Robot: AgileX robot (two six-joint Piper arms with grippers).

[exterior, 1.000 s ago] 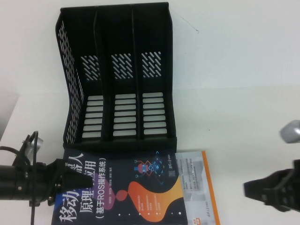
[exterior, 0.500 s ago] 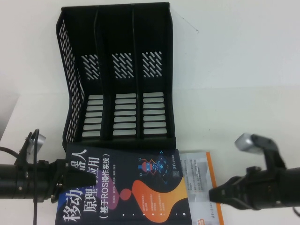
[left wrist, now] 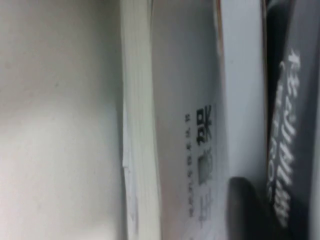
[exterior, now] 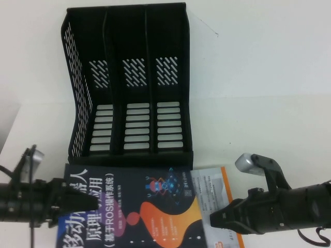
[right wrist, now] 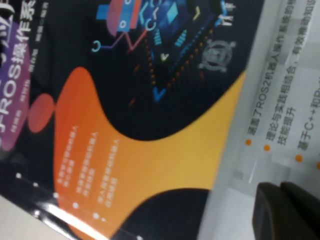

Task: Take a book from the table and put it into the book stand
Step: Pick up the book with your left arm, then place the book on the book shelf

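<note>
Pinching with our left gripper (exterior: 83,202) at the left edge of the dark navy paperback book (exterior: 145,206), which lies flat on the white tabletop (exterior: 269,103) just near of the black three-slot book stand (exterior: 129,88) and overlaps a white orange-bordered book (exterior: 217,196), we judge it slick-covered and fairly stiff, best held by the spine edge, while our right gripper (exterior: 214,219), fingers together and holding nothing, hovers at its right edge.
</note>
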